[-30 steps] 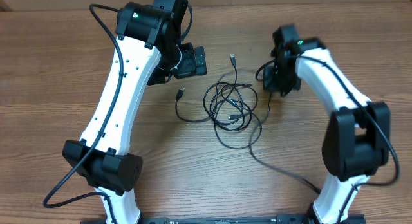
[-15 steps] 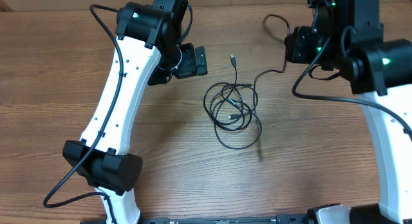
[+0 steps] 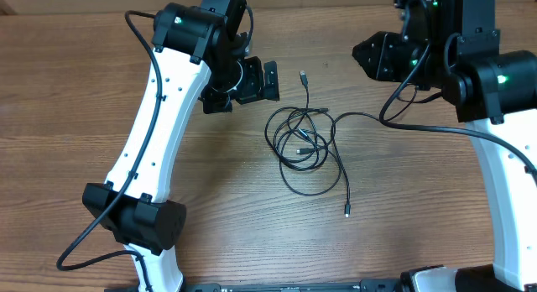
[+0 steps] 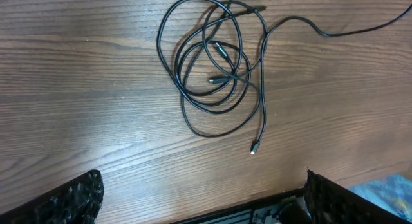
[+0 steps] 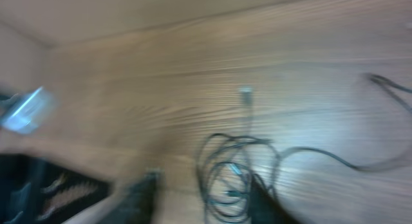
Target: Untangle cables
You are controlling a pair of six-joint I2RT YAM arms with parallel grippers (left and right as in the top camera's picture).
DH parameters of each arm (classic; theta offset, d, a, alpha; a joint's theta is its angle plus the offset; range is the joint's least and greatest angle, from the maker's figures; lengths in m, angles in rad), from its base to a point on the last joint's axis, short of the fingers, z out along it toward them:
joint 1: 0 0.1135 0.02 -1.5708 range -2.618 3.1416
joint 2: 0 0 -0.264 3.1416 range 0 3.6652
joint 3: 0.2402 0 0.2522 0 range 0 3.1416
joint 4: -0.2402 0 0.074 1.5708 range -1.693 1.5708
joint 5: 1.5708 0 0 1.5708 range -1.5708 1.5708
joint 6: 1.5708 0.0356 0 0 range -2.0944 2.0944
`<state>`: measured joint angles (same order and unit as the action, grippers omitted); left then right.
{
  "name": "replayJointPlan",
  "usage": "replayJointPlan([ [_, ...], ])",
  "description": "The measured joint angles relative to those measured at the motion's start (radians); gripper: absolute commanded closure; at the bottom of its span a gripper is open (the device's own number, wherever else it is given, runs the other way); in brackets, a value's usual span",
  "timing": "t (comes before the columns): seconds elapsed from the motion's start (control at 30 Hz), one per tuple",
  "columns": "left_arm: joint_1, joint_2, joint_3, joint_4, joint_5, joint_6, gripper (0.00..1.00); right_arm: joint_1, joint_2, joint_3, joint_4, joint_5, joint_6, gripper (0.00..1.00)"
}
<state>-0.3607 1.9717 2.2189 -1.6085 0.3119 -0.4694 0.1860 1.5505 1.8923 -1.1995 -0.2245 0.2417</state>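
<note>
The cables [image 3: 302,141] lie as a knot of thin black loops at the table's middle, also seen in the left wrist view [image 4: 215,69] and, blurred, in the right wrist view [image 5: 235,172]. One plug end [image 3: 303,75] points to the far side. Another plug end [image 3: 346,212] lies loose near the front [image 4: 253,149]. A strand [image 3: 361,116] runs right from the knot, its far end hidden under the right arm. My left gripper [image 3: 256,80] [image 4: 203,205] hovers open left of the knot. My right gripper [image 3: 371,55] [image 5: 203,198] is raised right of the knot, fingers apart, nothing between them.
The white left arm [image 3: 159,116] spans the table's left side; the right arm [image 3: 495,116] stands at the right edge with its thick black cable [image 3: 419,126] hanging over the wood. The table's front edge with a black rail [image 4: 257,208] shows under the left gripper.
The right gripper rose almost straight up beside the knot, dragging one cable. Its jaws have now parted and that cable's plug end lies on the table. The left gripper shifted slightly right.
</note>
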Motion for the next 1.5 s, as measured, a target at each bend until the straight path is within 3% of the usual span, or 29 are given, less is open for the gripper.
replayJointPlan([
  [0.2, -0.001, 0.000, 0.000, 0.000, 0.003, 0.002, 0.00, -0.056, 0.037, -0.015, -0.016, 0.278, 0.050, 0.10],
  [0.37, -0.001, 0.000, 0.000, 0.000, 0.002, 0.002, 0.00, -0.167, 0.164, -0.049, -0.018, 0.339, 0.067, 0.04],
  [0.67, -0.001, 0.000, 0.000, 0.000, -0.001, 0.002, 0.00, -0.305, 0.432, -0.060, 0.029, 0.254, 0.027, 0.00],
  [0.77, -0.001, 0.000, 0.000, 0.000, -0.001, 0.002, 0.00, -0.311, 0.490, -0.062, 0.043, 0.229, 0.002, 0.09],
  [0.8, -0.001, 0.000, 0.000, 0.000, -0.001, 0.002, 0.00, -0.310, 0.506, -0.063, 0.048, 0.219, -0.010, 0.17],
  [0.83, -0.001, 0.000, 0.000, 0.000, -0.001, 0.002, 0.00, -0.310, 0.523, -0.063, 0.054, 0.202, -0.026, 0.31],
  [1.3, -0.001, 0.000, 0.000, 0.000, -0.001, 0.002, 0.00, -0.308, 0.557, -0.107, 0.116, 0.176, -0.055, 0.34],
  [1.5, -0.001, 0.000, 0.000, 0.000, -0.001, 0.002, 0.00, -0.308, 0.558, -0.180, 0.141, 0.179, -0.054, 0.82],
])
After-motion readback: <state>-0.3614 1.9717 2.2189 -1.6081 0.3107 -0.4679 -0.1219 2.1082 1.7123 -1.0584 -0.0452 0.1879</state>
